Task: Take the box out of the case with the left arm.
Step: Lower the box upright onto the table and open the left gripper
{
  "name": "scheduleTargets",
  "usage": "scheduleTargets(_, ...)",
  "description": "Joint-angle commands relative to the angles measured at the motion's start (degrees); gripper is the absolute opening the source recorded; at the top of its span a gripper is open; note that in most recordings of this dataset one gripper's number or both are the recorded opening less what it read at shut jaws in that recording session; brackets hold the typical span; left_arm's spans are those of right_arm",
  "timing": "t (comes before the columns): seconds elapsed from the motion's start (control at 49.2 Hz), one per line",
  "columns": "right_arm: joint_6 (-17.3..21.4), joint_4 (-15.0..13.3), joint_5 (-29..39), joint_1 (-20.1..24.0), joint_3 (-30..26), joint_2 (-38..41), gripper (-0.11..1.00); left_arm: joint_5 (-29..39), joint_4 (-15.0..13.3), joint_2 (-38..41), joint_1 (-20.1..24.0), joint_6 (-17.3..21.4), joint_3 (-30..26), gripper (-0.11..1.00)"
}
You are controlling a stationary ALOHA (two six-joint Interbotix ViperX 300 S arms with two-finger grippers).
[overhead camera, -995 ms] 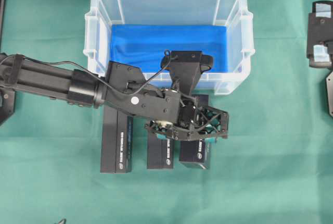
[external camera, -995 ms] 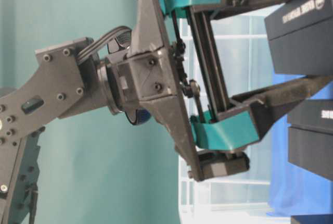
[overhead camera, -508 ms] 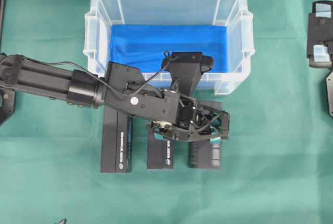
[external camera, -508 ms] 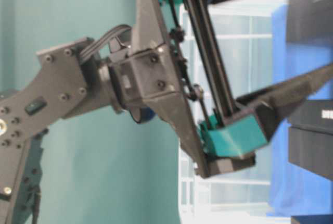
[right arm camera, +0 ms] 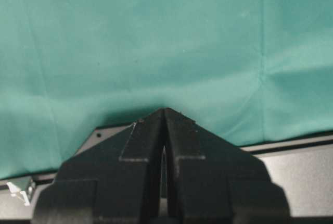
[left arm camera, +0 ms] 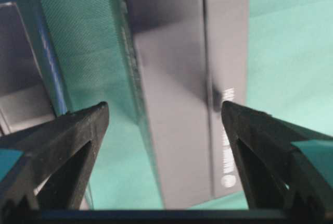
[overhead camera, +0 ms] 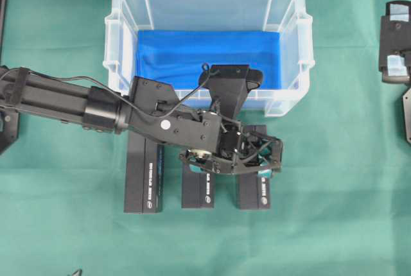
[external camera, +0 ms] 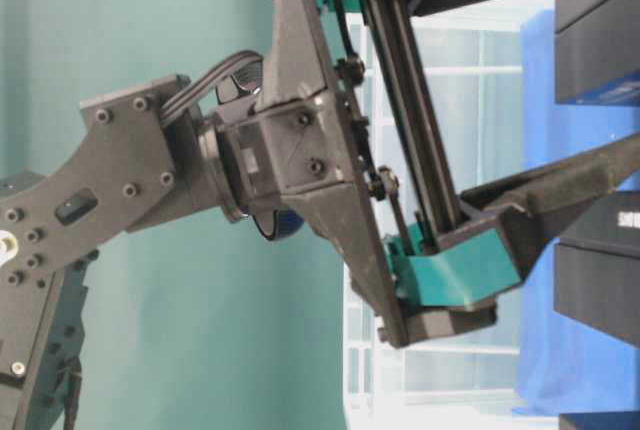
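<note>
The clear case (overhead camera: pixel 115 38) with blue lining stands at the back; only the lining shows inside it. Three black boxes lie side by side on the green cloth in front of it. My left gripper (overhead camera: pixel 257 160) hovers over the rightmost box (overhead camera: pixel 253 194), jaws wide apart. In the left wrist view this box (left arm camera: pixel 182 78) lies flat on the cloth between my open gripper's (left arm camera: pixel 164 130) fingers (left arm camera: pixel 78 140), touching neither. The table-level view shows the lower finger (external camera: pixel 560 185) reaching in between this box and the middle one. My right gripper (right arm camera: pixel 164 112) is shut on nothing over bare cloth.
The long box (overhead camera: pixel 144 173) and the shorter middle box (overhead camera: pixel 197 191) lie left of the released one. The left arm's beam (overhead camera: pixel 58 99) crosses the case's near left corner. The right arm (overhead camera: pixel 395 45) is parked at the right edge.
The left jaws have spread wide and let go of the rightmost box. It has gone from hanging tilted in the grip to lying flat on the cloth.
</note>
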Motion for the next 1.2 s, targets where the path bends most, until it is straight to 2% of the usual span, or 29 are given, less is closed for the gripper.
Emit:
scheduleTargets(0.0,0.1,0.0,-0.1,0.0,-0.6,-0.2,0.0,0.4,0.2,-4.3,0.0,0.2,-1.5,0.91)
scheduleTargets(0.203,0.1,0.0,0.0,0.0,-0.7,-0.2,0.0,3.6,0.3,-7.8,0.4,0.1,-5.5,0.91)
scheduleTargets(0.345,0.1,0.0,0.0,0.0,-0.7,-0.2,0.0,8.9,0.8,-8.7,0.4,0.4,-9.8,0.91)
scheduleTargets(0.447,0.1,0.0,0.0,0.0,-0.7,-0.1,0.0,12.4,0.8,-8.8,0.4,1.9,-12.5,0.91)
scheduleTargets(0.609,0.1,0.0,0.0,0.0,-0.7,-0.2,0.0,14.1,0.8,-8.5,0.4,3.0,-13.4,0.91)
scheduleTargets(0.934,0.1,0.0,0.1,0.0,-0.7,-0.2,0.0,14.3,0.8,-11.6,-1.3,2.9,-9.0,0.91)
scheduleTargets(1.178,0.1,0.0,0.1,0.0,-0.7,-0.1,0.0,14.3,0.8,-20.4,-3.6,0.4,1.5,0.91)
